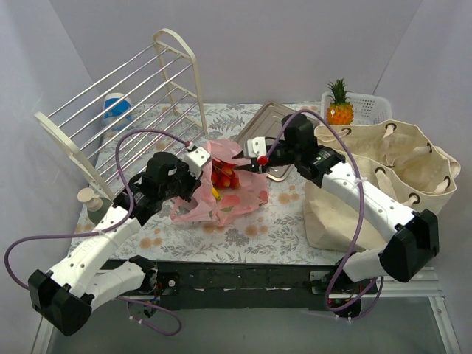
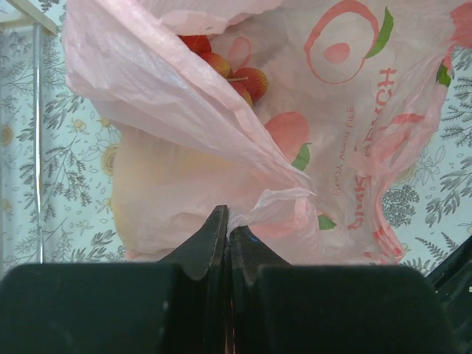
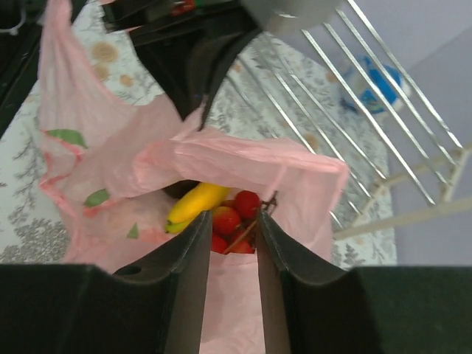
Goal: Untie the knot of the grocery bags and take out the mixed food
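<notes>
Two arms worked on the pink bag (image 1: 236, 205), which lay slumped in the middle of the surface (image 1: 251, 232) with its mouth open and no knot visible across it. The left jaws were pressed together on a gathered fold of the thin plastic at the bag's rim. That pinch looked meant to lift one side and stop the mouth from sagging shut, so that the other arm could get in. The right jaws hung over the opening from the far side, standing part-way apart. Between them, in the right wrist view, sat the red fruits (image 3: 232, 221) with a thin stem, and the banana (image 3: 195, 203) lay just beside them inside the bag. I could not tell whether either finger touched a fruit or the plastic under it, and nothing was clearly clamped in the right jaws. By my reading, the step in hand was opening the bag's mouth wider, with the fruits still inside.

Off to the right the canvas tote (image 1: 383, 169) stood upright with its cord drawn through the eyelets, its top already open. Behind it, the pineapple (image 1: 340, 107) sat in the white basket (image 1: 365, 107). A metal tray (image 1: 269, 122) lay just beyond the bag, a likely place for food to go.
</notes>
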Available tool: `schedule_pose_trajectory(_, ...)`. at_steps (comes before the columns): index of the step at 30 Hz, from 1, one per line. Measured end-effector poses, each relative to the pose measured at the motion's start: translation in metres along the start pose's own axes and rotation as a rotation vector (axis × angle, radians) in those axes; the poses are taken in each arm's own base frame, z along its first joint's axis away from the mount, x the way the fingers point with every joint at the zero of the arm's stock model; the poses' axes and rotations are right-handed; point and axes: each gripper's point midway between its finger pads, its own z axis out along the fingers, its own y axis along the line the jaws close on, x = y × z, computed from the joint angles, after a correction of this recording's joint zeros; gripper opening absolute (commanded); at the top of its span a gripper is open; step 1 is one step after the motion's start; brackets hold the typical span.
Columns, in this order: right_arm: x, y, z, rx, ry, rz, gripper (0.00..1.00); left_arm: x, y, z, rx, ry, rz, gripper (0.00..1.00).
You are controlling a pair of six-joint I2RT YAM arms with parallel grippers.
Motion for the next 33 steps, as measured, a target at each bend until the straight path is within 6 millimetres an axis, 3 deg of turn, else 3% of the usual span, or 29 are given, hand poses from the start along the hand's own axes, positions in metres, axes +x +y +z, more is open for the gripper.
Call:
schedule_pose_trajectory(6,0.025,0.041,0.026,-0.172,0.018,0.013,0.30,0.000,-0.004,0.007,0.013,0.004,-0.058,0.00)
schedule_pose_trajectory(12,0.065,0.051,0.040,-0.195,0.115,0.083,0.28,-0.013,0.003,0.005,-0.011,-0.013,-0.053,0.00)
schedule_pose_trajectory(16,0.103,0.037,0.043,-0.093,0.261,0.156,0.24,-0.026,0.006,-0.004,-0.016,-0.034,0.005,0.00)
schedule_pose_trajectory(18,0.119,0.024,0.037,-0.022,0.323,0.186,0.22,-0.023,0.008,-0.011,-0.020,-0.026,0.046,0.00)
schedule_pose_trajectory(21,0.143,-0.006,0.012,0.108,0.383,0.268,0.22,-0.013,0.008,-0.028,-0.029,-0.014,0.110,0.00)
schedule_pose_trajectory(24,0.153,-0.040,-0.017,0.233,0.408,0.301,0.24,-0.005,0.003,-0.046,-0.014,-0.006,0.151,0.00)
schedule_pose_trajectory(26,0.146,-0.048,-0.023,0.258,0.389,0.290,0.26,0.002,-0.001,-0.053,0.005,0.008,0.165,0.00)
schedule_pose_trajectory(28,0.125,-0.050,-0.021,0.254,0.344,0.258,0.27,0.008,-0.005,-0.055,0.032,0.030,0.169,0.00)
schedule_pose_trajectory(33,0.024,-0.032,0.008,0.156,0.105,0.081,0.24,0.026,-0.019,-0.053,0.134,0.110,0.224,0.00)
